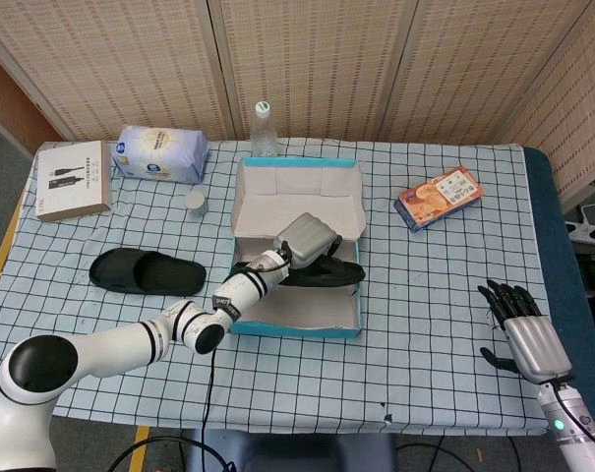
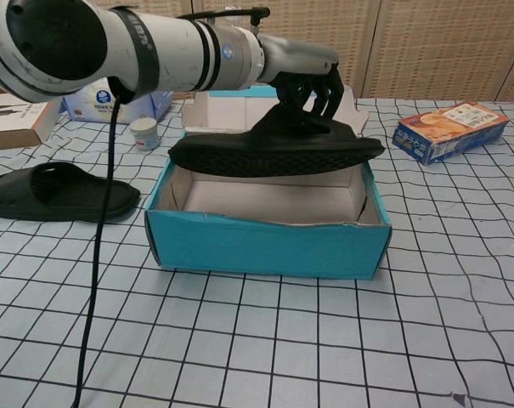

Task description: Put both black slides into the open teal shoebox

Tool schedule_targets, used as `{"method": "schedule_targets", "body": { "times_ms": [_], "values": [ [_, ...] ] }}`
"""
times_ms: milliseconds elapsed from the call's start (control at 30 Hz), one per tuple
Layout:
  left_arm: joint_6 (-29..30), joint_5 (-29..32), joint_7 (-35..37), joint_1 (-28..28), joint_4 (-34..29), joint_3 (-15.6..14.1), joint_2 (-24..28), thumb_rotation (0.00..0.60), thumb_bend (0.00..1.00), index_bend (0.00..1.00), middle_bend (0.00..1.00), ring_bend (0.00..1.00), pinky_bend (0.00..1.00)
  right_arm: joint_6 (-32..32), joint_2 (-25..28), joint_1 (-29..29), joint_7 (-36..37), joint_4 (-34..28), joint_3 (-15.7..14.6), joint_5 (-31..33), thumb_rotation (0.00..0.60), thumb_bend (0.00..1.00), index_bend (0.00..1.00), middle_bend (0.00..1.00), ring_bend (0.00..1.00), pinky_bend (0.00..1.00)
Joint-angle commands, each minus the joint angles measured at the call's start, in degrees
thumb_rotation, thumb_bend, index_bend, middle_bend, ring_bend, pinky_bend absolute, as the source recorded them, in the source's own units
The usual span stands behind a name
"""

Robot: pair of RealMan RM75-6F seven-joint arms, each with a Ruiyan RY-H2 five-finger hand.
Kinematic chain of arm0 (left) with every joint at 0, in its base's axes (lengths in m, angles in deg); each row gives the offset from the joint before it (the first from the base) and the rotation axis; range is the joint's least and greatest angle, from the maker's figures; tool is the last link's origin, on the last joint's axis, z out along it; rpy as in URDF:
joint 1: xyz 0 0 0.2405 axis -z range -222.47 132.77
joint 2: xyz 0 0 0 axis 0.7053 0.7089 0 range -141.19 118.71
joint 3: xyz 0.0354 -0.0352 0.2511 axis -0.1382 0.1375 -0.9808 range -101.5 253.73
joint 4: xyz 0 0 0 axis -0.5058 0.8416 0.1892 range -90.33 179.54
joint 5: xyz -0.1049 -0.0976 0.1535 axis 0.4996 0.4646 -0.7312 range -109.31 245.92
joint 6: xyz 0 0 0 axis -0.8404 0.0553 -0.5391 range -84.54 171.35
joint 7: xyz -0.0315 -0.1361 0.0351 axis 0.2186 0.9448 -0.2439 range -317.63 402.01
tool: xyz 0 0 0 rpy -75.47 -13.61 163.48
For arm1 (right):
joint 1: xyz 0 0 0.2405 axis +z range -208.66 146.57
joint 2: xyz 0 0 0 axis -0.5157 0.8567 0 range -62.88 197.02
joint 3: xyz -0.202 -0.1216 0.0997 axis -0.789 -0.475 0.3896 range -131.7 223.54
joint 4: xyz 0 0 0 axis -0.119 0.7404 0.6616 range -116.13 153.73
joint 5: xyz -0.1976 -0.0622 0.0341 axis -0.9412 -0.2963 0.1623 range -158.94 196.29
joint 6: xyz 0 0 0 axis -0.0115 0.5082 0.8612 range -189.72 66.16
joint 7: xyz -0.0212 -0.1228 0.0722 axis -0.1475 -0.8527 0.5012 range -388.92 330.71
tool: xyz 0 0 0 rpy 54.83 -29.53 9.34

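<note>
One black slide (image 1: pixel 312 274) was gripped by the left hand (image 1: pixel 309 239) over the open teal shoebox (image 1: pixel 295 329), lengthwise across its interior. The second black slide (image 1: pixel 147 272) was seen flat on the checked tablecloth (image 1: pixel 425 324), left of the box. The right hand (image 1: pixel 526 335) was held near the table's right edge, fingers apart, nothing held.

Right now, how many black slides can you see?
2. One slide is held by the left hand over the open shoebox; the other slide lies on the table left of it.
</note>
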Motion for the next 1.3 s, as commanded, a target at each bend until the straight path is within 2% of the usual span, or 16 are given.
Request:
{"method": "schedule_targets", "body": {
  "times_ms": [33,333,500,833,900,1067,1300],
  "values": [
    [-3.4,-0.3,4.2,0.5,3.7,-0.7,-1.8,0.600,0.51,0.60,0.76,0.63,0.54,-0.1,0.0,0.1,0.1,0.0,0.1,0.3,0.600,0.15,0.00,0.00,0.00,0.00],
    [-7.2,-7.0,13.4,-0.6,10.4,-1.3,-5.1,0.600,0.50,0.60,0.76,0.63,0.54,0.3,0.0,-0.1,0.1,-0.2,-0.1,-0.1,0.600,0.15,0.00,0.00,0.00,0.00],
    [-8.6,-11.9,18.9,-1.0,16.8,-2.0,-9.1,0.600,0.51,0.60,0.76,0.63,0.54,-0.1,-0.1,0.1,0.0,-0.3,-0.3,-0.1,0.600,0.15,0.00,0.00,0.00,0.00],
    [-6.5,-23.0,31.5,-1.6,26.6,-4.4,-15.2,0.600,0.51,0.59,0.75,0.62,0.52,-0.6,-0.1,0.4,-0.1,-0.3,-0.4,0.1,0.600,0.15,0.00,0.00,0.00,0.00],
    [-5.4,-25.0,34.1,-1.6,27.7,-5.0,-15.6,0.600,0.51,0.56,0.71,0.57,0.48,-0.7,-0.1,0.4,-0.2,-0.3,-0.5,0.0,0.600,0.15,0.00,0.00,0.00,0.00],
    [-1.6,-28.6,38.6,-1.8,26.9,-5.9,-14.6,0.600,0.50,0.38,0.53,0.39,0.35,-0.5,0.0,0.3,-0.1,-0.5,-0.7,-0.4,0.600,0.15,0.00,0.00,0.00,0.00],
    [0.6,-30.3,38.8,-2.7,25.4,-7.4,-13.0,0.600,0.48,0.13,0.27,0.19,0.24,-0.3,0.1,0.3,-0.1,-0.7,-1.0,-1.0,0.600,0.15,0.00,0.00,0.00,0.00]
  ]
}}
